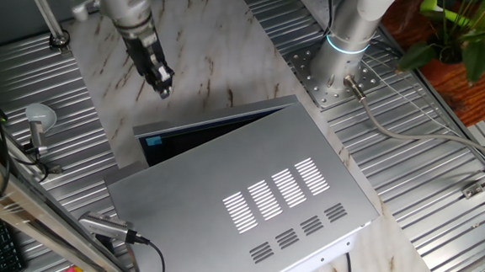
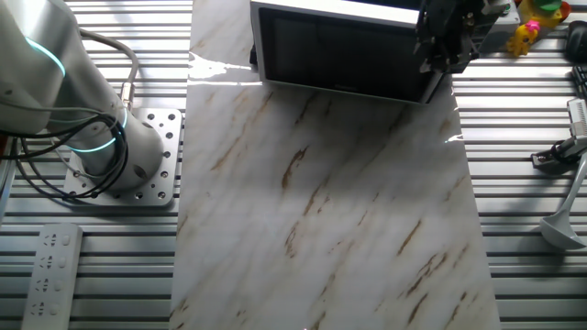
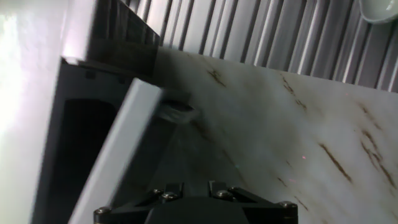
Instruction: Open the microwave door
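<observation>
**Mira:** On the marble board (image 1: 222, 50), in one fixed view, the microwave (image 1: 247, 195) lay as the biggest thing, with the vent slots on its top panel. The microwave door (image 1: 213, 126) was already a little open: a dark wedge showed between the door and the box, wide at the left end and closed at the right end, so I judged the hinge was on the right. The gripper (image 1: 163, 86) hung near the free end of the door, apart from it.

**Tomas:** Were the fingers spread or pressed together?

**Mira:** I could not tell; they were too small and blurred.

**Tomas:** And the other fixed view?

**Mira:** The microwave (image 2: 344, 50) stood at the far edge of the board, its dark door (image 2: 339, 55) toward the camera. The gripper (image 2: 447, 50) was in front of the door's right end there, dark against dark, so contact was not clear.

**Tomas:** The hand view?

**Mira:** The two fingers of the gripper (image 3: 196, 205) showed at the bottom. The pale edge of the door (image 3: 124, 149) ran slanted just ahead, with the dark inside of the box to its left.

**Tomas:** So which step?

**Mira:** I judged the swing was begun but not finished. The next move called for catching behind the free edge and pulling it in an arc around the hinge.
</observation>
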You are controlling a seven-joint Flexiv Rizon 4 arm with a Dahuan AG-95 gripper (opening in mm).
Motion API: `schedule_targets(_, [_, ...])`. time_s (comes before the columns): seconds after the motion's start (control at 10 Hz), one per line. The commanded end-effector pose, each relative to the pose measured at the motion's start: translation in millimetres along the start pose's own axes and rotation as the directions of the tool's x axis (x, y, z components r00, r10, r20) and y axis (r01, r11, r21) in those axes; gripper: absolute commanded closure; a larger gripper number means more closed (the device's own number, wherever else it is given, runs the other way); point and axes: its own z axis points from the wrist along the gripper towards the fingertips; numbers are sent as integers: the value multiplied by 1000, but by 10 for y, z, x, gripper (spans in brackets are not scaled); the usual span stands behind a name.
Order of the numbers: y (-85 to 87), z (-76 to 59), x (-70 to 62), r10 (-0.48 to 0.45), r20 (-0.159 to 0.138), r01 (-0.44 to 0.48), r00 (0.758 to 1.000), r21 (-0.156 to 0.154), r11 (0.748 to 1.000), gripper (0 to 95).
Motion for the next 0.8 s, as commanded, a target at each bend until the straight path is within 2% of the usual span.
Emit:
schedule_targets(0.1, [-4,-3,-20,21,3,-21,1000,-16,1000,760])
schedule_targets(0.4, [-4,-3,-20,49,5,-49,999,-17,999,760])
schedule_targets(0.7, [-4,-3,-20,60,-6,-60,998,0,998,760])
schedule_targets(0.8, [-4,-3,-20,55,-10,-54,998,14,998,760])
